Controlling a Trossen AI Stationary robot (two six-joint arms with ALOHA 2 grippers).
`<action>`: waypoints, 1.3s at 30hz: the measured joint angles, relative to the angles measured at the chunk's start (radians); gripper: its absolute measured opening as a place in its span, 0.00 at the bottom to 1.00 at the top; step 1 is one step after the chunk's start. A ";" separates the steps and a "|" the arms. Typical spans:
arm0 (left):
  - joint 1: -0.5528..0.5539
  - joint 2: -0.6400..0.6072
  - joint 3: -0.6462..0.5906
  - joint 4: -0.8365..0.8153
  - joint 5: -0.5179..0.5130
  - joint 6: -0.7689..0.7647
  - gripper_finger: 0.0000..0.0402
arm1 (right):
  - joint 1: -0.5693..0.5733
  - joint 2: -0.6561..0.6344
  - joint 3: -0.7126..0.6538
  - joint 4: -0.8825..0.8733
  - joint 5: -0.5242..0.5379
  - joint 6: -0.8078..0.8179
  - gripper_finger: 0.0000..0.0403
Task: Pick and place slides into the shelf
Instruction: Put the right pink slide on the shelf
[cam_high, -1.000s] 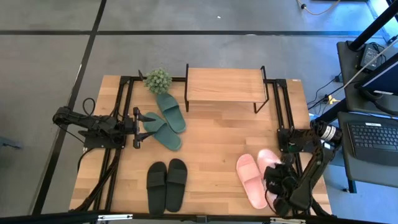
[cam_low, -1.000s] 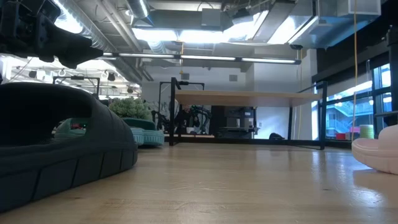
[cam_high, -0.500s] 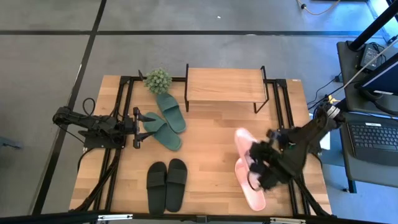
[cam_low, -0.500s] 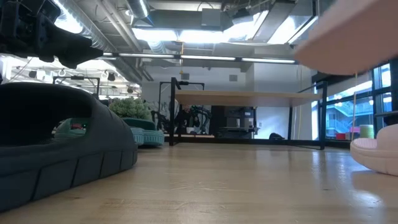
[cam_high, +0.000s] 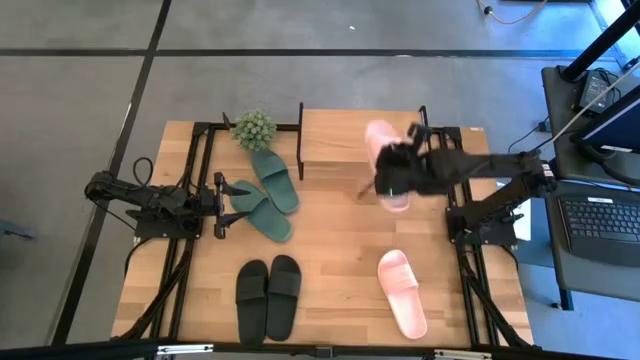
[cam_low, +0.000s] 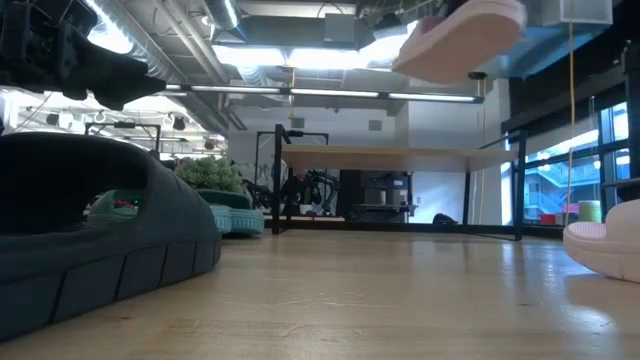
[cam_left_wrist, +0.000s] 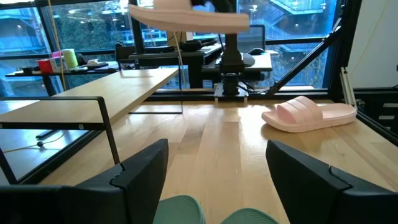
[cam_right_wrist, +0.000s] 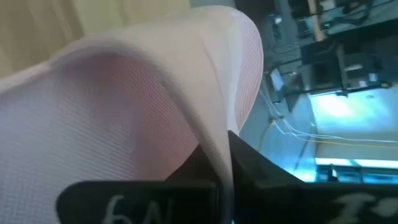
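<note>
A light pink slide (cam_high: 381, 150) is in my right gripper (cam_high: 392, 172), high above the right front part of the shelf (cam_high: 340, 135). In the low view this slide (cam_low: 462, 38) floats well above the shelf's plank (cam_low: 400, 155). Its mate (cam_high: 402, 292) lies flat on the table near the right edge. The black pair (cam_high: 268, 296) lies at the near edge. The dark green pair (cam_high: 265, 195) lies left of the shelf. My left gripper (cam_high: 222, 203) waits open right beside the green pair's near end, touching nothing. My right gripper is shut on the pink slide's wide strap (cam_right_wrist: 205, 124), and a dark finger (cam_right_wrist: 255, 168) lies against the strap's edge. The arm reaches in level from the table's right side, across the slide. The slide is lifted clear and tilted, with nothing under it but the shelf far below.
A small potted plant (cam_high: 254, 128) stands at the shelf's far left corner. Black frame rails (cam_high: 200, 170) run along both table sides. Bare wood (cam_high: 340, 240) lies between the shelf, the green pair and the pink slide on the table.
My right gripper rose from the near right corner of the table, where the pink pair lay together. It swung toward the far edge and a little left and carried one pink slide clear of the table to above the shelf. The other pink slide stayed put.
</note>
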 joint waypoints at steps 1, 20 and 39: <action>0.000 0.000 0.000 0.000 0.000 0.000 0.66 | -0.040 -0.007 0.010 0.040 -0.021 -0.068 0.03; 0.000 0.000 0.000 0.000 0.000 -0.001 0.66 | -0.595 -0.038 -0.162 0.412 -0.328 -0.519 0.03; 0.000 0.000 0.000 0.000 0.000 -0.002 0.66 | -0.696 -0.268 -0.515 0.714 -0.324 -0.714 0.03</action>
